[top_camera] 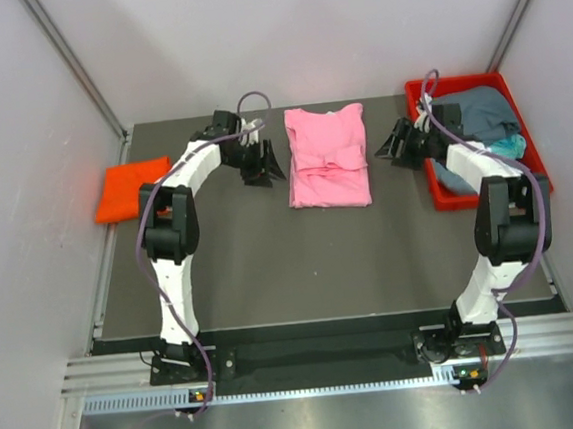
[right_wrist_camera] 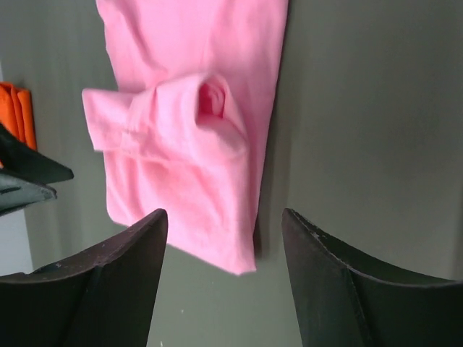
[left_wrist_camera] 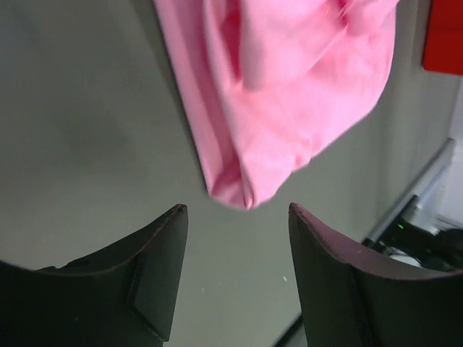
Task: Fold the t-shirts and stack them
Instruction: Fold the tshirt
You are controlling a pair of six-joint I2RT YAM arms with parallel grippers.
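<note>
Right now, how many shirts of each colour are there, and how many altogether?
Light pink folded cloth t-shirt: 1
Bright orange folded cloth t-shirt: 1
Grey-blue crumpled cloth t-shirt, in the red plastic tray: 1
Teal crumpled cloth t-shirt, same tray: 1
Total: 4

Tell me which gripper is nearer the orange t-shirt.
Left. The left gripper sits between the orange t-shirt and the pink t-shirt. The right gripper is beyond the pink t-shirt, by the red tray.
</note>
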